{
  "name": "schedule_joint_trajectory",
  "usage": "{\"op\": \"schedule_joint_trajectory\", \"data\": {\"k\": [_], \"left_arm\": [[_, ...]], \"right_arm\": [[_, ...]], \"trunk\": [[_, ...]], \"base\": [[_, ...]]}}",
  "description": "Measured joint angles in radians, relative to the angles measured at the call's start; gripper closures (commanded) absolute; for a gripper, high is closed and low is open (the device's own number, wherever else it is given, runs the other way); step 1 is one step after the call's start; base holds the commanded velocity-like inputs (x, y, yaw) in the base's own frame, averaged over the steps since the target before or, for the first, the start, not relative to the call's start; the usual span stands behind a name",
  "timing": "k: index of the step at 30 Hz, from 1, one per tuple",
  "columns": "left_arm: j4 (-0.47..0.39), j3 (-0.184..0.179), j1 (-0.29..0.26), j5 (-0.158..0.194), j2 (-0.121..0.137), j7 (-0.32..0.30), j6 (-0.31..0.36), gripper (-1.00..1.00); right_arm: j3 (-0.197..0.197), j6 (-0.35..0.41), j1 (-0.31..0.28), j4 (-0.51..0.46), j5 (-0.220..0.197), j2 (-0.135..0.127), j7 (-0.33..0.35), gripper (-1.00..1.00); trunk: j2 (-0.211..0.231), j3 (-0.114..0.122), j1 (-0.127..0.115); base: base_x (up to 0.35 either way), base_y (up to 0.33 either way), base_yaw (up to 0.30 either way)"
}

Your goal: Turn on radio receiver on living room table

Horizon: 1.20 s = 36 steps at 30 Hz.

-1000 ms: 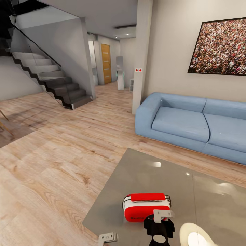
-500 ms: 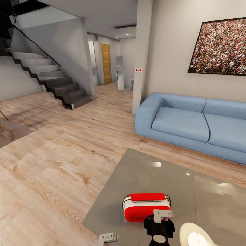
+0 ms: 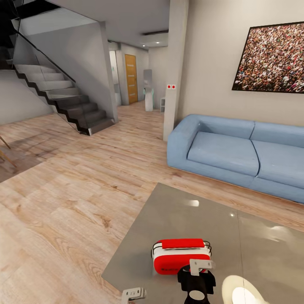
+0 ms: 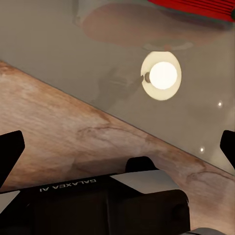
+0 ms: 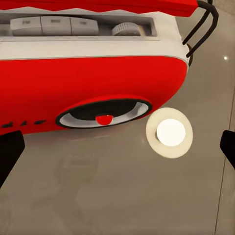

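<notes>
The red radio receiver (image 3: pixel 181 255) stands on the glossy grey table (image 3: pixel 190 211) near its front left corner, in the living room. My right gripper (image 3: pixel 200 267) hovers just in front of the radio's near right side. From the right wrist camera the radio receiver (image 5: pixel 93 78) looms close, round dial toward me, and the right gripper (image 5: pixel 117 154) is open with nothing between its fingertips. My left gripper (image 3: pixel 133 294) hangs at the table's near left edge. It is open (image 4: pixel 117 147) over that edge, with a strip of the radio receiver (image 4: pixel 196 6) beyond it.
A long light-blue sofa (image 3: pixel 236 154) stands behind the table under a framed crowd picture (image 3: pixel 272 59). Light wood floor (image 3: pixel 71 198) spreads to the left toward a staircase (image 3: pixel 63 97) and a hallway door (image 3: pixel 131 78). A ceiling light's reflection (image 3: pixel 242 292) glares on the tabletop.
</notes>
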Motion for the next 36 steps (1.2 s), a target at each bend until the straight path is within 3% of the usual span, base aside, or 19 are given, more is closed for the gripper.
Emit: {"op": "schedule_joint_trajectory", "data": {"k": [6,14,36], "left_arm": [[0.000,-0.009,0.000,0.001,0.000,-0.001,0.001,-1.00],[0.000,-0.061,0.000,0.000,0.000,0.000,0.002,-1.00],[-0.002,-0.063,0.000,0.001,0.000,0.002,0.002,-1.00]], "right_arm": [[0.001,0.000,0.000,-0.005,0.000,0.000,-0.002,-1.00],[0.004,-0.004,0.004,-0.066,0.000,-0.002,-0.007,-1.00],[0.009,-0.005,0.012,-0.075,-0.001,-0.003,-0.007,-1.00]], "trunk": [[0.000,0.000,0.000],[0.000,0.000,0.000],[0.000,0.000,0.000]], "base": [[0.000,0.000,0.000],[0.000,0.000,0.000],[0.000,0.000,0.000]]}}
